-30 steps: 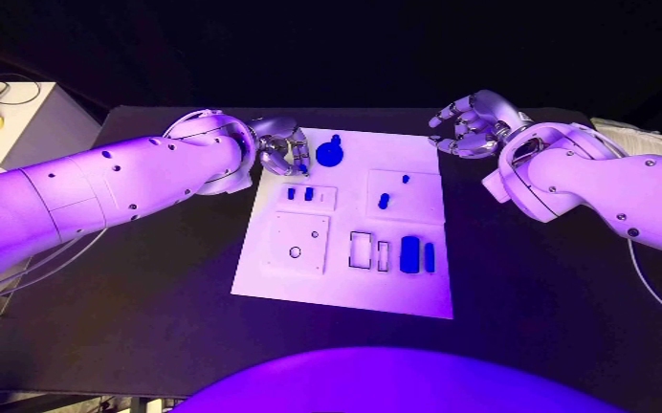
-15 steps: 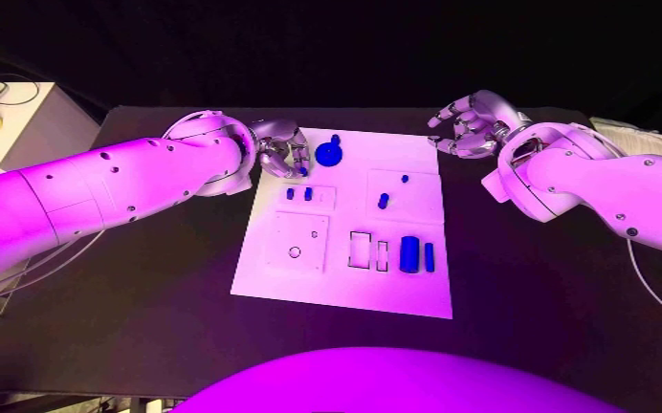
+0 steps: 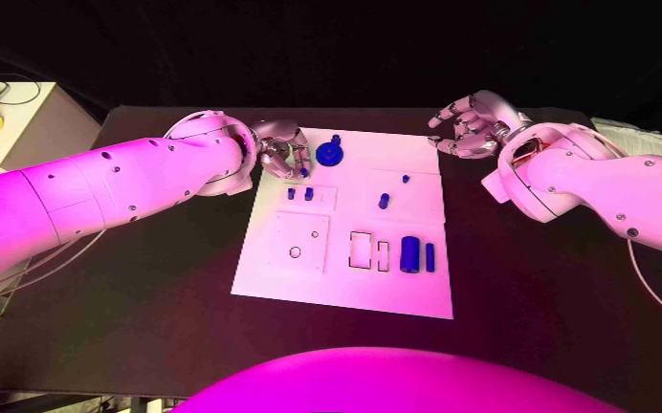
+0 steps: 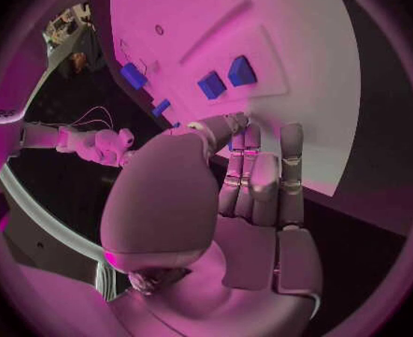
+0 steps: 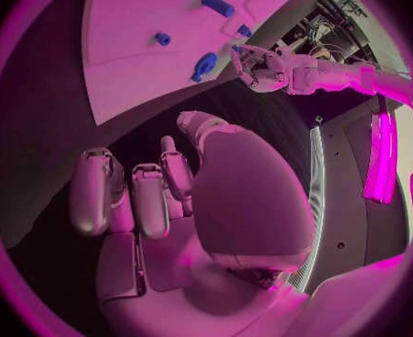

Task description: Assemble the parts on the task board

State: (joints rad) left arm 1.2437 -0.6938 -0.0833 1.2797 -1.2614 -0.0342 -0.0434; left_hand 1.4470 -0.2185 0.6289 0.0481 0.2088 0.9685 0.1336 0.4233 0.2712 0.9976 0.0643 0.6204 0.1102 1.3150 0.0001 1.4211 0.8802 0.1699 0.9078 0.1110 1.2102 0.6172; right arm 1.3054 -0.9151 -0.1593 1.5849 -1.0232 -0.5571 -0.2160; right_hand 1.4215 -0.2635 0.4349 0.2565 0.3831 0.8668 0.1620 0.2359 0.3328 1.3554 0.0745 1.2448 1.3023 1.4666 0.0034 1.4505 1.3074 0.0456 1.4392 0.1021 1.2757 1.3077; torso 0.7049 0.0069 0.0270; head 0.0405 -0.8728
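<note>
Since the earlier frames the left hand (image 3: 283, 153) has edged slightly toward the round blue part (image 3: 330, 154) at the upper middle of the frame; the right hand (image 3: 472, 124) has barely shifted. The white task board (image 3: 345, 284) lies in the middle of the frame on the black table (image 3: 138, 308). The left hand's fingers curl at the board's upper left corner; whether they pinch anything I cannot tell. The right hand hovers at upper right, fingers loosely curled, holding nothing. Small blue parts (image 3: 409, 253) stand on the board's right half.
</note>
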